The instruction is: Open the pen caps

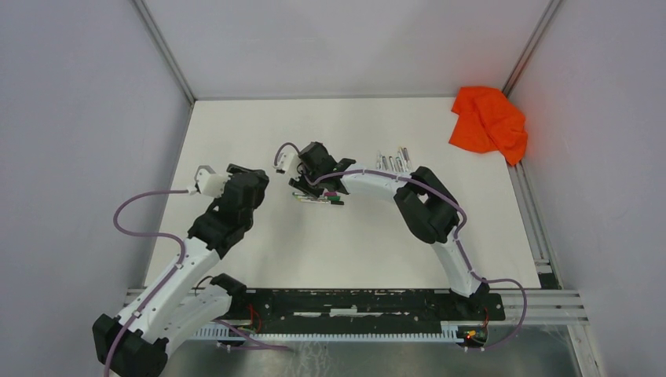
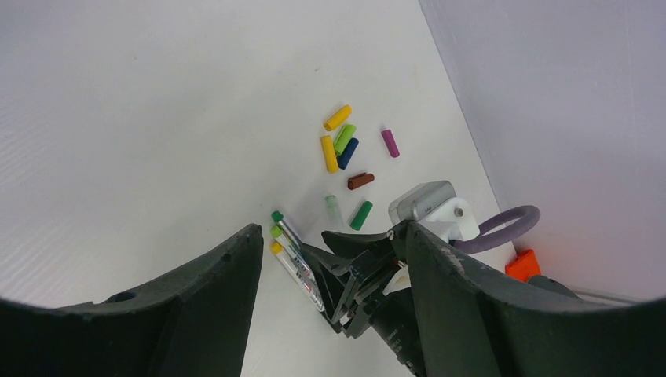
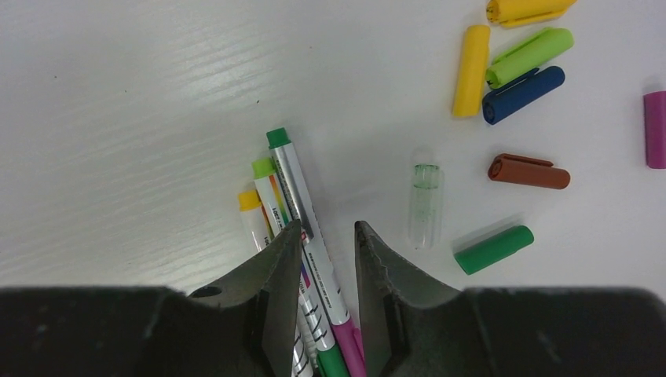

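From above, the right hand (image 1: pixel 305 187) hangs over a small bunch of pens (image 1: pixel 318 198) near the middle of the white worktop (image 1: pixel 259 126). The left hand (image 1: pixel 261 182) sits just to its left, facing it.

In the left wrist view, the left hand (image 2: pixel 331 229) has its fingers wide apart with nothing between them. The pen caps (image 2: pixel 345 149) lie loose on the worktop beyond it, past the pens: yellow, light green, dark blue, magenta, brown, clear and green.

In the right wrist view, the right hand (image 3: pixel 328 232) has its fingers apart astride the green-tipped pen (image 3: pixel 302 208), with bare worktop showing beside it. The caps lie ahead and to the picture's right. The clear cap (image 3: pixel 425 204) and the green cap (image 3: pixel 493 249) are nearest and untouched.
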Controlling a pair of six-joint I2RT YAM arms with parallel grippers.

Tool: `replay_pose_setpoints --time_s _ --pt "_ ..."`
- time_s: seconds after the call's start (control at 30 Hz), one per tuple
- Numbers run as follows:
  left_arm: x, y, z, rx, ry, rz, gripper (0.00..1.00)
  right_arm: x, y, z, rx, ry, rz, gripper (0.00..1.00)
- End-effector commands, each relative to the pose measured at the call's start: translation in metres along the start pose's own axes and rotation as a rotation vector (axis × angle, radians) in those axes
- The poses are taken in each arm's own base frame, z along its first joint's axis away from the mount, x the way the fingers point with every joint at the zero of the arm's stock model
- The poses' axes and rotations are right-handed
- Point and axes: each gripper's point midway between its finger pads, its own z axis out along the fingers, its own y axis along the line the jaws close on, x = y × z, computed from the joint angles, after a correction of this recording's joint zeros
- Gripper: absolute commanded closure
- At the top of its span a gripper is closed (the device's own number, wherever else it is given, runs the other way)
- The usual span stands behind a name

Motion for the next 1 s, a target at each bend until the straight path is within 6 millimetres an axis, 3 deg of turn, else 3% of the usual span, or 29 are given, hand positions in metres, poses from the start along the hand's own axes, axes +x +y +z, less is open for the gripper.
replay_pose_setpoints --time_s 0.0,0.73,0.97 --pt "-0.011 0.003 0.000 -0.009 -0.054 -0.059 0.27 -0.019 -0.003 0.002 -0.004 -0.044 -0.023 0.65" --pt "-0.014 0.006 -0.002 -0.012 -0.069 -0.073 0.27 0.008 0.009 0.017 -0.064 0.028 -0.028 0.64" --pt "-0.015 0.006 -0.002 -0.013 -0.072 -0.071 0.27 0.024 0.001 0.018 -0.087 0.059 0.047 0.76"
